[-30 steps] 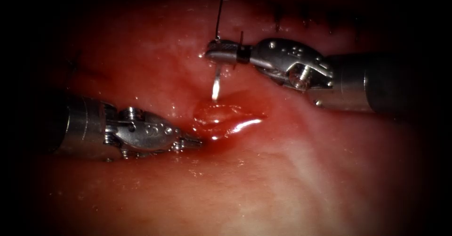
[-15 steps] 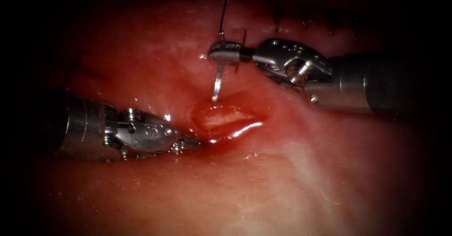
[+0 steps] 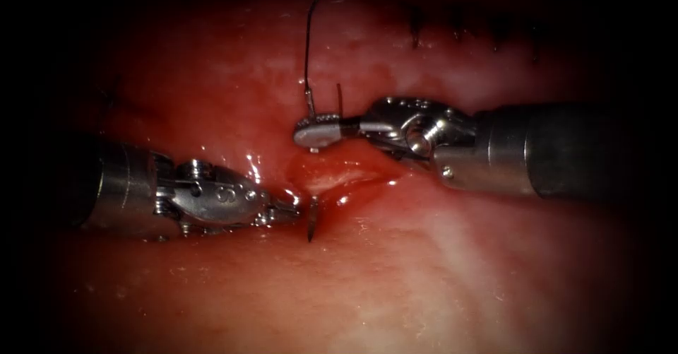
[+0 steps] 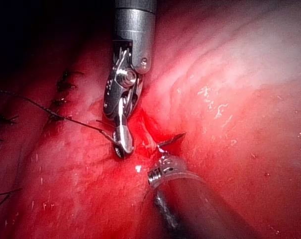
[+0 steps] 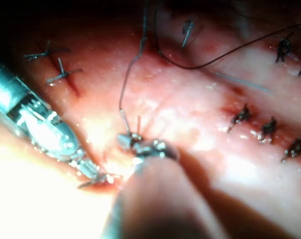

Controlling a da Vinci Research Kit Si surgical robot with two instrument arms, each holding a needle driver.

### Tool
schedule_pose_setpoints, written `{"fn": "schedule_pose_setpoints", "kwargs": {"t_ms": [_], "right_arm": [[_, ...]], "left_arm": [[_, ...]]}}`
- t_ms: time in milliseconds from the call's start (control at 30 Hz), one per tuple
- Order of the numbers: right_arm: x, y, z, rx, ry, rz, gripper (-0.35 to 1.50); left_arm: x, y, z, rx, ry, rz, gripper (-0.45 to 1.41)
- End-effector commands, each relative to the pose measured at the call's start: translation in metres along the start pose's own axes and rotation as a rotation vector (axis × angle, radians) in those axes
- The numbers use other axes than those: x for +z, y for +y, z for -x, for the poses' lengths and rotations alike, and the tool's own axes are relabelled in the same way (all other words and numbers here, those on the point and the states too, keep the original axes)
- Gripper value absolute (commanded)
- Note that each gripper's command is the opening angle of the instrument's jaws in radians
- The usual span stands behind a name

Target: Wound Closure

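Two tools at cut [image 3: 332, 174]: right tool [image 3: 314, 133] grips needle [image 3: 311, 220] tail, tip exiting tissue [image 3: 438, 269] beside left tool [image 3: 289, 213], jaws unclear.

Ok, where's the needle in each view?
Endoscope: needle tip pokes from the tissue by the left hand; right hand holds its tail.
Left wrist: tip beside the left hand.
Right wrist: tip beside the left hand.
Landmark: left hand's tip.

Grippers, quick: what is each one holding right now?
Left gripper: shut, holding nothing; its tip is beside the needle point poking from the tissue.
Right gripper: shut on the needle's thread end.
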Motion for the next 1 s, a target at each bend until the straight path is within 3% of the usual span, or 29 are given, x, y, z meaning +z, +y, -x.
{"fn": "schedule_pose_setpoints", "kwargs": {"t_ms": [33,400,733,767,833,867,1000], "right_arm": [[0.0008,0.0001,-0.0003,0.013,0.01,0.001,-0.35],[0.0007,0.0006,-0.0005,0.085,0.061,-0.023,-0.35],[0.002,-0.0009,0.0012,0.156,0.01,-0.106,-0.35],[0.002,-0.0008,0.0008,0.162,0.044,-0.073,-0.15],[0.0017,-0.0004,0.0001,0.138,0.094,-0.024,0.68],[0.0013,-0.0001,-0.0006,0.109,0.11,-0.007,0.99],[-0.0012,0.0013,-0.003,0.072,0.169,0.054,1.35]], "left_arm": [[0.0008,0.0001,-0.0001,0.001,0.001,0.001,-0.22],[0.0008,0.0001,-0.0001,0.0,0.001,0.001,-0.22],[0.0008,0.0001,-0.0001,0.0,0.001,0.002,-0.2],[0.0007,0.0,-0.0002,-0.001,0.001,0.003,-0.2],[0.0006,-0.0001,-0.0005,0.015,0.001,0.005,-0.2],[0.0004,-0.0002,-0.0007,0.038,0.001,0.007,-0.18],[0.0001,-0.0005,-0.0013,0.139,0.014,0.012,-0.11]]}}
